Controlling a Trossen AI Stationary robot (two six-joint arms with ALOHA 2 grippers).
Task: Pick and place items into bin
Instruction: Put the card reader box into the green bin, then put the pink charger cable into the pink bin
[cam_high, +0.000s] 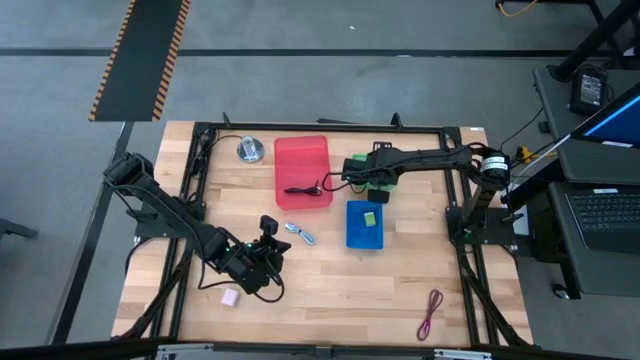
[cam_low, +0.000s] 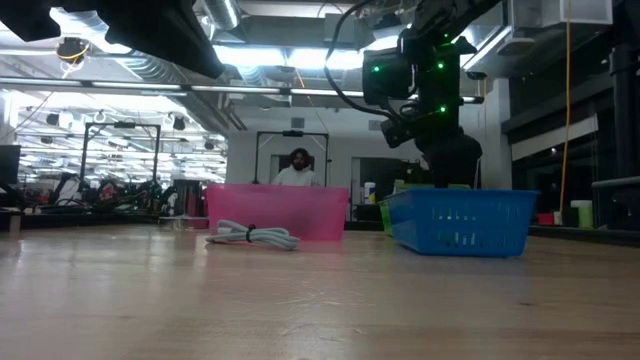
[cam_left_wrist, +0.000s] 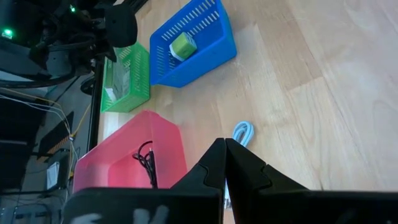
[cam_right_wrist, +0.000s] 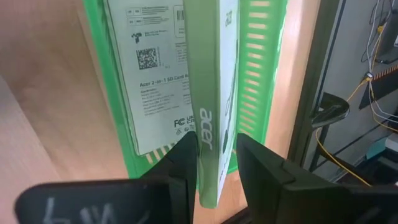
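The right gripper hangs over the green basket just right of the pink bin. A green Acer box stands on edge between its two fingers, which sit slightly parted on either side of the box; whether they press it, I cannot tell. A white labelled package lies in the same basket, touching the box. The left gripper, clenched empty, waits near the coiled pale cable, beside the pink bin.

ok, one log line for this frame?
right hand: open around green box, over green bin | left hand: shut, empty, near cable | red bin: black cord | blue bin: green item
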